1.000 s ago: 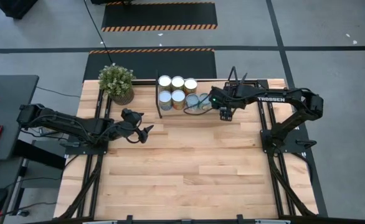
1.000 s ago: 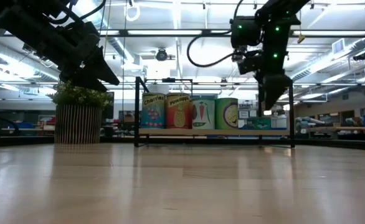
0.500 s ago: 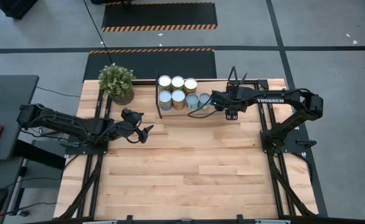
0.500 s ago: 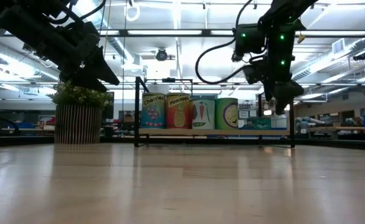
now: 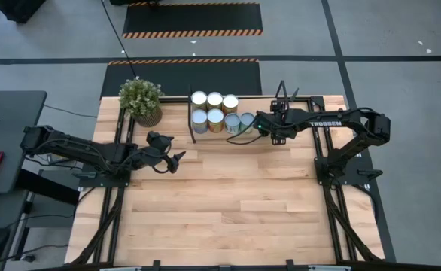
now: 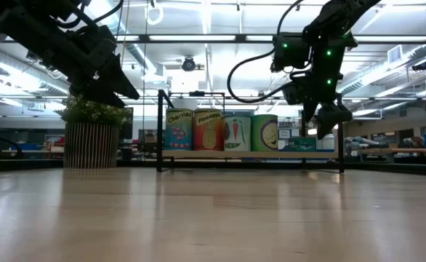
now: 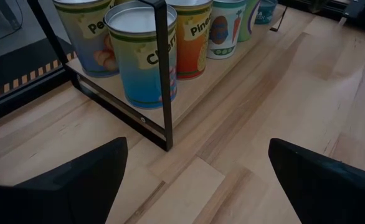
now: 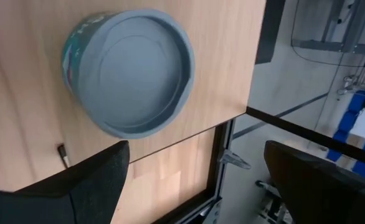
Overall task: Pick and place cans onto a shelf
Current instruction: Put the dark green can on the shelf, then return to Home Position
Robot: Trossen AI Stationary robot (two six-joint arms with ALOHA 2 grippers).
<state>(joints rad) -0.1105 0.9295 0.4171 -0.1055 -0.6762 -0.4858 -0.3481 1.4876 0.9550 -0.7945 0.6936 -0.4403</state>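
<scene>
Wooden and light, the shelf (image 5: 228, 124) board sits at the back of the surface (image 5: 228, 203), held between thin black end frames. The right claw (image 5: 278, 123) hangs in the air over the shelf, just past the end of the row of cans. Its two dark fingers (image 8: 76, 186) are spread wide apart and hold nothing. Right under this claw, in its wrist view, a short can with a grey-blue top (image 8: 127, 71) stands upright on the board, apart from the fingers. From above, seven can tops show on the shelf: three silver-white cans (image 5: 214, 100) in the back row and more cans in front, ending with the bluish ones (image 5: 238, 121) closest to the right claw. From the low view, four tall cans (image 6: 220, 131) stand side by side on the board with bright picture labels, and the right claw (image 6: 329, 116) hangs above the board off to their side. The left claw (image 5: 177, 159) waits high over the surface, well apart from the shelf on the near side of it. Its fingers (image 7: 76, 180) are also spread wide and hold nothing. Ahead of this claw, a blue can (image 7: 142, 50) stands at the corner of the shelf behind the black frame bar (image 7: 162, 68). A green potted plant (image 5: 141, 99) stands on the surface beside the shelf, farther back than the left claw.
</scene>
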